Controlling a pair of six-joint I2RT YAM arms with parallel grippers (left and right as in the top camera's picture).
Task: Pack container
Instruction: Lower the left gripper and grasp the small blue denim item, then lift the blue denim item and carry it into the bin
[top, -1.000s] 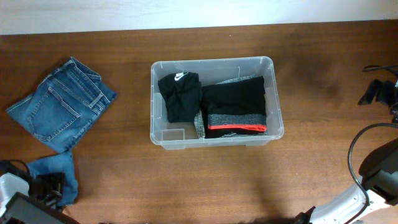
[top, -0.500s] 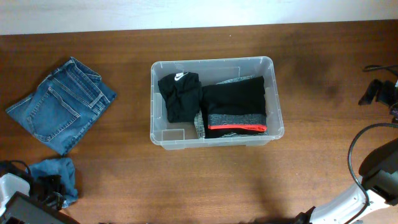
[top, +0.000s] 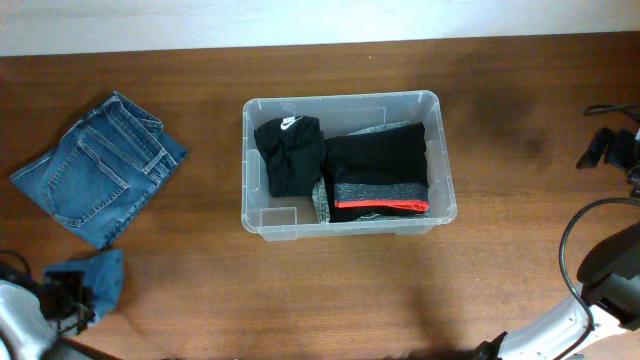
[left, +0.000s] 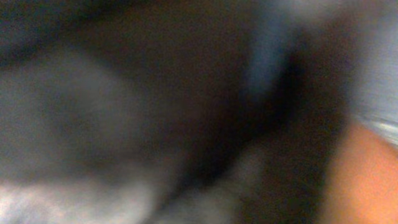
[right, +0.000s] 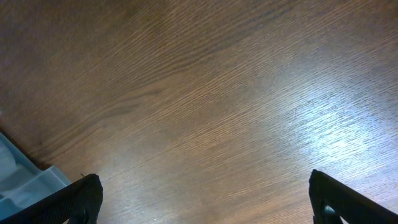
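Note:
The clear plastic container (top: 340, 98) stands at mid-table. It holds a folded black garment with a white logo (top: 290, 152) and a black garment with a grey and red band (top: 378, 170). At the bottom left, my left gripper (top: 68, 300) is shut on a small blue denim piece (top: 98, 275), which is bunched up. The left wrist view is a dark blur, with cloth right up against the camera. My right gripper (right: 205, 202) stands wide open over bare wood with nothing between its fingers. A corner of the container (right: 25, 180) shows at its left.
A pair of folded blue jeans (top: 100, 170) lies on the left of the wooden table (top: 200, 290). Black parts and a cable (top: 610, 148) sit at the right edge. The right arm (top: 610, 270) fills the bottom right corner.
My left gripper has shut on the small denim piece, which has bunched up and shifted slightly. The right gripper has stayed open and still.

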